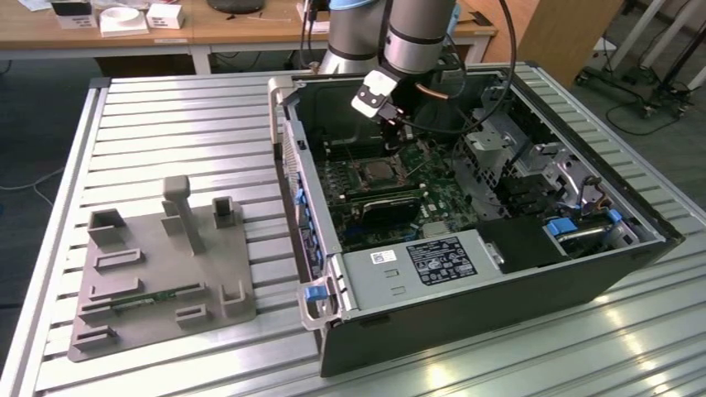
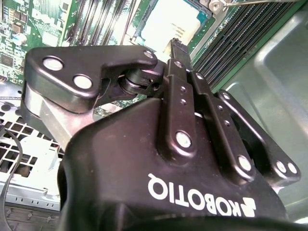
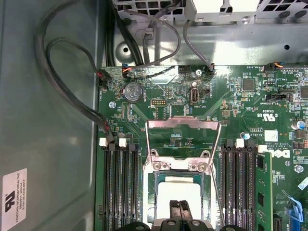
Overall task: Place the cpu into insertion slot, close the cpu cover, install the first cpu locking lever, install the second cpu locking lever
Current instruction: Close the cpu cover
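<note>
Holds black gripper [image 3: 180,210], fingers pressed together, empty, over dull silver-grey square cpu [image 3: 166,197]; thin silvery cpu cover [image 3: 183,124] raised beyond, at hinge edge of socket [image 3: 159,177].

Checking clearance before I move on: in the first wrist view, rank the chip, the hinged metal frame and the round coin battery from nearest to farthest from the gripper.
1. Chip, in the socket, right at the gripper tips.
2. Metal frame, standing open just beyond the chip.
3. Coin battery, out by the board's cabled edge.
</note>
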You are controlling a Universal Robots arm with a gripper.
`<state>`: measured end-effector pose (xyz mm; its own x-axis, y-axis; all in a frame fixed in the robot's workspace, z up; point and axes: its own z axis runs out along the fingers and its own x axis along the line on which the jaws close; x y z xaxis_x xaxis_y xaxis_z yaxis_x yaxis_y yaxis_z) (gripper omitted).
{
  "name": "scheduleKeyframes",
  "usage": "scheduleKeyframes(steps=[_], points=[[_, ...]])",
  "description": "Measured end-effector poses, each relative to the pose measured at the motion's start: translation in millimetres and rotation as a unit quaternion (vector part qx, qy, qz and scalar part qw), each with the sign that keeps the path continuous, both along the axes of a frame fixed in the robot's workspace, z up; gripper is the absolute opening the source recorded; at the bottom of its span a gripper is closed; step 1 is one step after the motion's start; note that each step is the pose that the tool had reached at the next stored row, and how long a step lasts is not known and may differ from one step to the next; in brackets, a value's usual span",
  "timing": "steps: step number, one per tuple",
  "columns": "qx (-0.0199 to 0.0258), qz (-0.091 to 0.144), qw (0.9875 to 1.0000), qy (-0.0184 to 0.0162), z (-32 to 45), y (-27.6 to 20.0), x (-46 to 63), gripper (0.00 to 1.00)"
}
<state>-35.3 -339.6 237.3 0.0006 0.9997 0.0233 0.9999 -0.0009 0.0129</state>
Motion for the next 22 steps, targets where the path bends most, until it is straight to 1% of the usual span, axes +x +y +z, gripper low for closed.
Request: scheduleKeyframes(steps=[11,22], points=[[0.0000,0.000,1.0000,0.0000,3.4,0.0,0.1,0.10],[-0.0001,0.000,1.0000,0.0001,4.4,0.0,1.9,0.10]])
